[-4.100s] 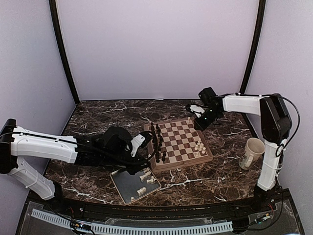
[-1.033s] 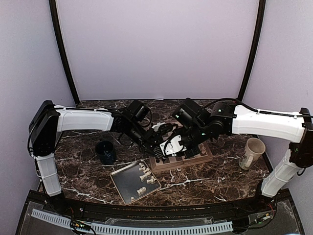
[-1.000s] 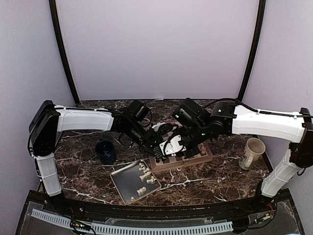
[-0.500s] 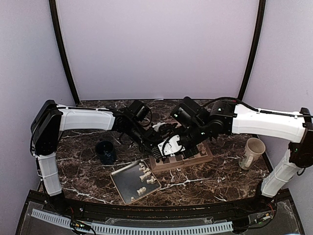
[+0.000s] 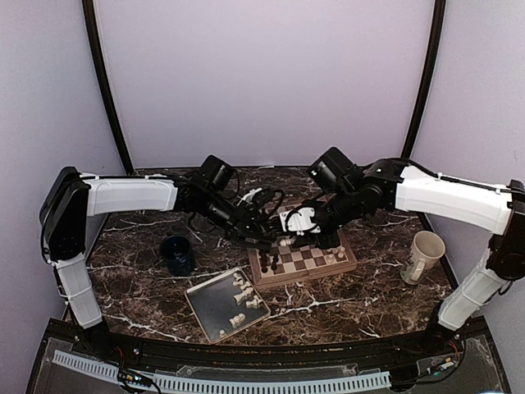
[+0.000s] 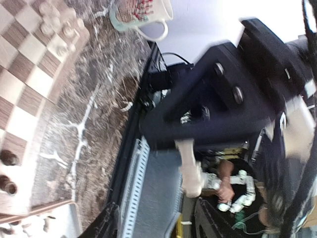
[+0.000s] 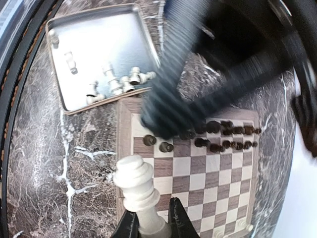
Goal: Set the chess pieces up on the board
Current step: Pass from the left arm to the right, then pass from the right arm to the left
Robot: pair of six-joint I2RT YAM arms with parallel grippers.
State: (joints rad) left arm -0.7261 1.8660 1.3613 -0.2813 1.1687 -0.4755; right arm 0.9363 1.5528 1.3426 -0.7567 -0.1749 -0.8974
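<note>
between the right claw's [image 7: 152, 219] fingers [image 7: 130, 222] you had one cream-white piece [image 7: 137, 191] pinched, jaws narrow around its upper part, its base pointing out past the tips. under that claw lay the board [image 7: 208, 184]. dark pieces [image 7: 218, 131] stood in rows beyond the tips, and further out, off the board's edge, the tray [image 7: 99, 39] held loose cream-white pieces [image 7: 121, 82]. your left claw [image 5: 261, 230] hung just beside the right one, blurred, so i could not tell how its jaws stood.
</note>
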